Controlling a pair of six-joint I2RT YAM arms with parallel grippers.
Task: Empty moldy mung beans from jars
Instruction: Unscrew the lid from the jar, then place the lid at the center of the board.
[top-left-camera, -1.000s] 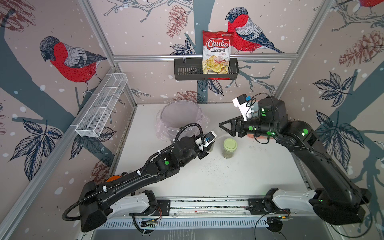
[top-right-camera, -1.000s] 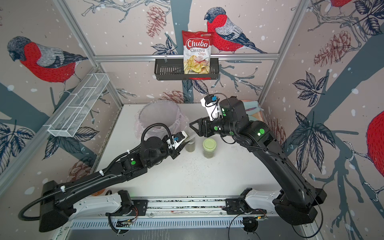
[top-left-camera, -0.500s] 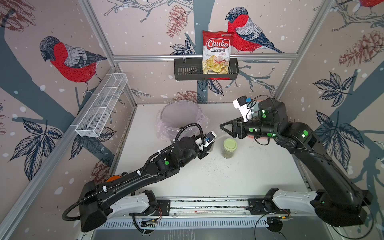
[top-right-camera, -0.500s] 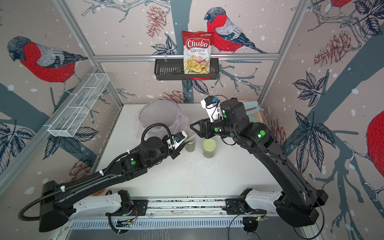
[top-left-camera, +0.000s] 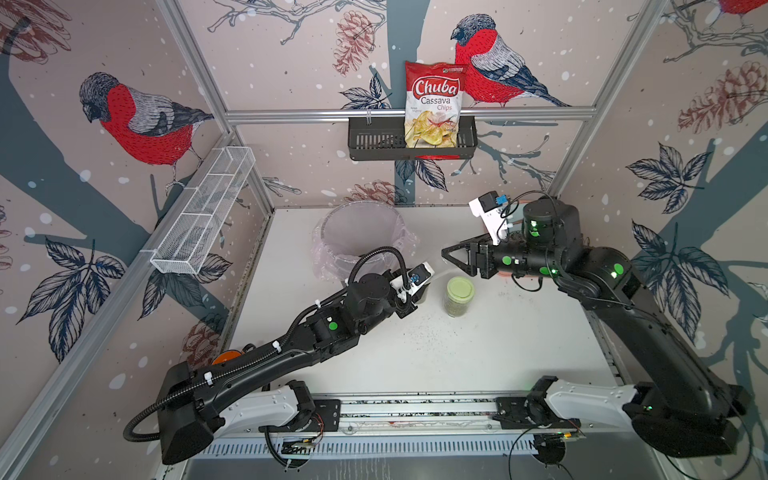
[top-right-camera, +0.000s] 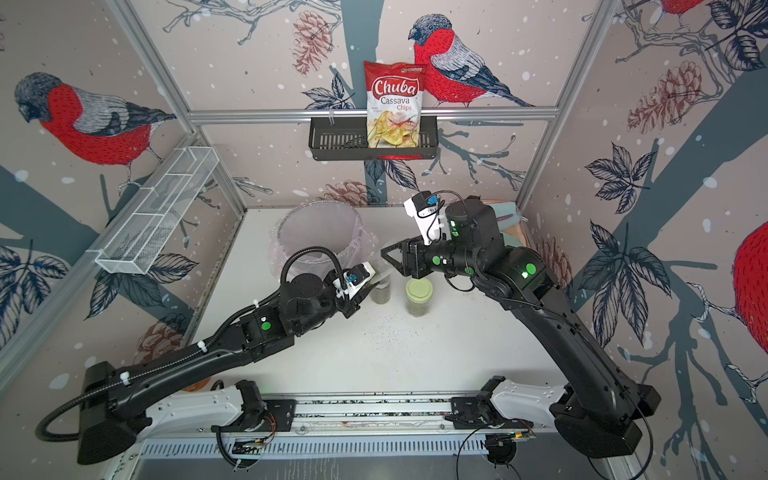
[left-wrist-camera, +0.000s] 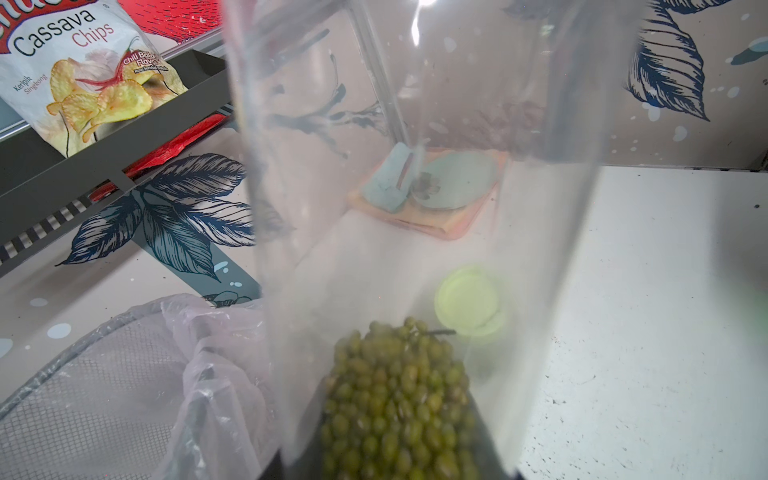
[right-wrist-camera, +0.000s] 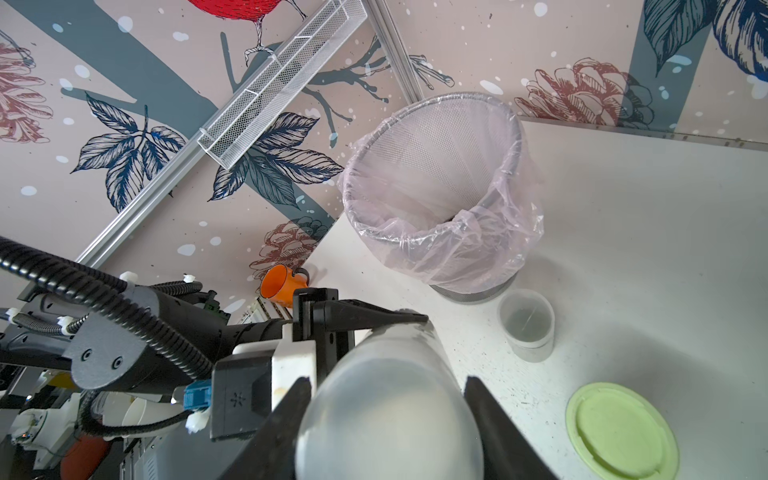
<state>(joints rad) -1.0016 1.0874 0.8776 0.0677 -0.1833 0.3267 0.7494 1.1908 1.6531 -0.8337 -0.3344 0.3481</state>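
Mung beans (left-wrist-camera: 395, 399): heaped at the clamped end of the tall tube (left-wrist-camera: 415, 232), none tipped out yet. Held slanting over the tabletop's middle, just in front of the lined bin (right-wrist-camera: 424, 158), by the left gripper (right-wrist-camera: 409, 330), closed tight around it.

Over the last second: a small move of the right gripper (right-wrist-camera: 387, 381), at the tube's far, rounded end, to the right, away from the left gripper, and a slight narrowing of its jaws. Now set against both sides of that end, apparently gripping. Probably means opening is underway, with pouring to follow.

Standing untouched near the tabletop's middle: green-lidded jar (top-left-camera: 458, 291) and short cylinder jar (right-wrist-camera: 525, 324).

Hard to tell whether a cap sits on the tube's end. Hidden in both top views under the wrist camera (top-left-camera: 419, 274): the left grip itself. Cut off in the left wrist view: the tube's far end.
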